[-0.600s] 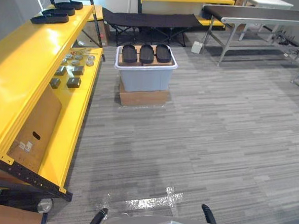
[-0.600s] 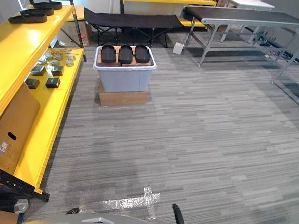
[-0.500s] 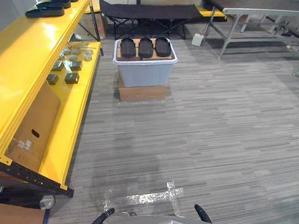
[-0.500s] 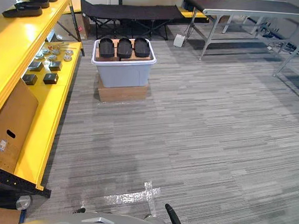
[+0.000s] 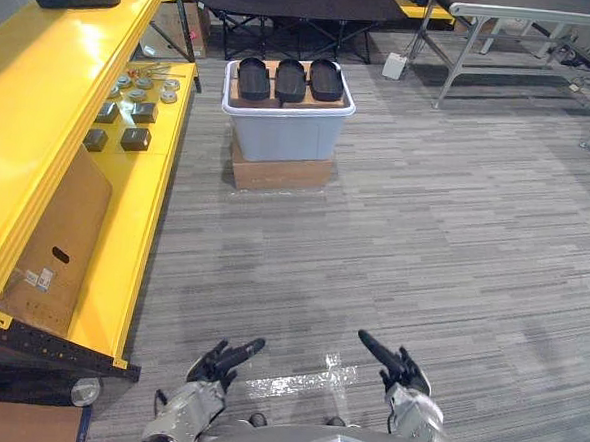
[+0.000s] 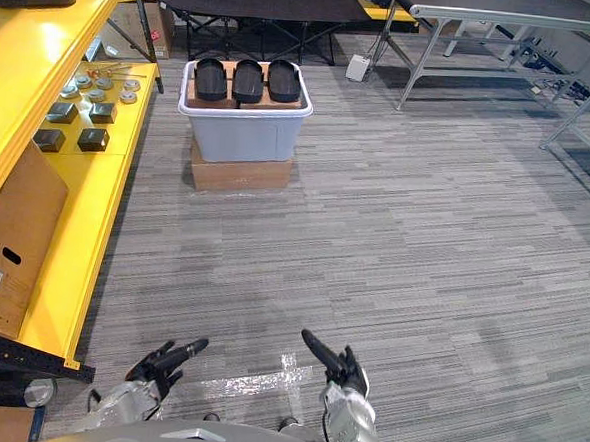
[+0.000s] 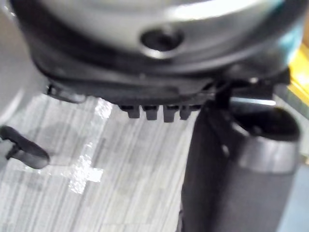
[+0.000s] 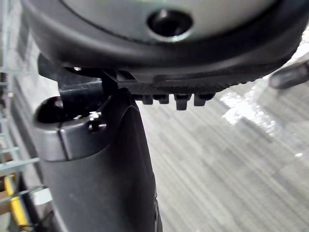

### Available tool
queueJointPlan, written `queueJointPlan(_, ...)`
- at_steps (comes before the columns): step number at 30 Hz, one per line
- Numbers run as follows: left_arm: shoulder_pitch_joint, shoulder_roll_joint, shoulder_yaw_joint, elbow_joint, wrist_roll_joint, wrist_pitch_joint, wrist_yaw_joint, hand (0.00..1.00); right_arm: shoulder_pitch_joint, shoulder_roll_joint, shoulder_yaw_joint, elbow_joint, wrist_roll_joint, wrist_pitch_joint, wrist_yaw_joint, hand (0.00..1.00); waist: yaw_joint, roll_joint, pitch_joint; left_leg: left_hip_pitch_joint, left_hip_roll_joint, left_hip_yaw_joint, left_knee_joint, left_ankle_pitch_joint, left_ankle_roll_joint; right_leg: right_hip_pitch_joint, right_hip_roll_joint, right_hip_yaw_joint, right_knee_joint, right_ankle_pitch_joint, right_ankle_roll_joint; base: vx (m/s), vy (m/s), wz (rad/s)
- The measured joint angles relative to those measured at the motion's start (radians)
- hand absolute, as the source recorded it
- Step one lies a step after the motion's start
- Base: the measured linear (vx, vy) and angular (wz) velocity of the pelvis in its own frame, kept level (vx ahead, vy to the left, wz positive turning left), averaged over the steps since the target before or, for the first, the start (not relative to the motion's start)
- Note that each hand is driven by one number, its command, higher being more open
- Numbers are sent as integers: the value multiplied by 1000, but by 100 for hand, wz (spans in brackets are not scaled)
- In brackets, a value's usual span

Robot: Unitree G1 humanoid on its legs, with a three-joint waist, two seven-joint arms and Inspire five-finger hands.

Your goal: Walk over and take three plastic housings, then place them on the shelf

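Ahead, three black housings (image 5: pixel 291 80) lie side by side atop a grey bin (image 5: pixel 285 132), which sits on a cardboard box (image 5: pixel 281 174) on the floor (image 5: pixel 454 241), near the yellow shelf (image 5: pixel 41 115). Well short of them, the left hand (image 5: pixel 216 362) and right hand (image 5: pixel 398 368) hang low, fingers straight and empty.

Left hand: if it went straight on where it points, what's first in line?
The floor: the left hand points mostly down at bare floor; the bin lies off that line. Depth is unclear.
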Motion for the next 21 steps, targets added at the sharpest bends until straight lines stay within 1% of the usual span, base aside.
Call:
queueJointPlan(3,-14,-9,-21,-6,-22,-12,9,100,-10,10,-1,-21,-1,-58,-22,100,-1,0,0,1,1,3,0,0,-4,1,1,0,-4,0,0,0,0,0)
queueJointPlan(5,-11,-10,-27,-7,-34,-17,18,100,-10,10,-3,-20,0,-67,-19,100,0,0,0,6,1,9,0,-2,-8,4,1,1,-4,0,0,-1,-2,-2)
queueJointPlan(10,28,-16,-41,-34,-34,-17,30,100,23,16,-3,-19,5,-60,-21,100,-3,0,0,18,1,27,3,-14,-27,5,-3,17,13,-5,7,-19,3,-8)
queueJointPlan(11,33,-17,-54,-36,-34,-17,35,100,33,18,-3,-19,4,-63,-42,100,-3,1,0,21,1,26,3,-15,-27,1,-7,16,33,-13,18,-39,14,2)
queueJointPlan(13,45,-21,-60,-41,-34,-14,51,100,44,19,-5,-19,4,-73,-75,100,-4,4,2,23,2,23,9,-28,-27,-31,-24,16,119,-46,34,-23,38,8)
queueJointPlan(14,47,-22,-70,-46,-41,-10,62,100,50,19,-5,-20,5,-86,-85,100,-6,10,12,22,5,23,27,-45,-16,-80,-47,18,248,-77,63,-15,66,5)
queueJointPlan(15,46,-23,-71,-47,-41,-10,64,100,54,19,-7,-23,5,-92,-86,100,-6,12,19,21,7,23,38,-55,-4,-115,-61,21,330,-86,65,-48,117,-3)
queueJointPlan(16,48,-25,-71,-58,-40,-10,67,100,79,23,-10,-53,4,-99,-87,100,-4,8,29,17,1,25,64,-73,26,-230,-119,25,574,-92,43,-46,101,-6)
queueJointPlan(17,51,-21,-69,-63,-36,-11,68,100,92,30,-6,-56,5,-114,-87,100,-4,-3,34,22,-7,24,73,-79,39,-286,-154,27,697,-72,14,-9,110,-6)
queueJointPlan(18,46,-14,-70,-65,-31,-11,69,100,99,32,-3,-56,6,-119,-87,100,-6,-8,43,36,-11,22,73,-77,50,-314,-171,27,753,-69,-1,86,72,6)
queueJointPlan(19,49,-5,-70,-65,-27,-14,72,100,118,38,-2,-56,15,-123,-84,100,-15,-5,53,58,-9,17,74,-76,60,-325,-171,27,775,-102,-1,148,68,10)
queueJointPlan(20,56,4,-69,-65,-28,-17,73,100,130,45,-2,-56,21,-123,-85,100,-24,-6,54,68,-1,15,76,-75,61,-323,-146,39,716,-132,12,146,43,10)
queueJointPlan(21,56,7,-69,-65,-28,-17,73,100,134,48,-2,-56,20,-125,-85,100,-26,-5,54,69,7,15,78,-79,54,-322,-124,51,665,-135,14,166,10,2)
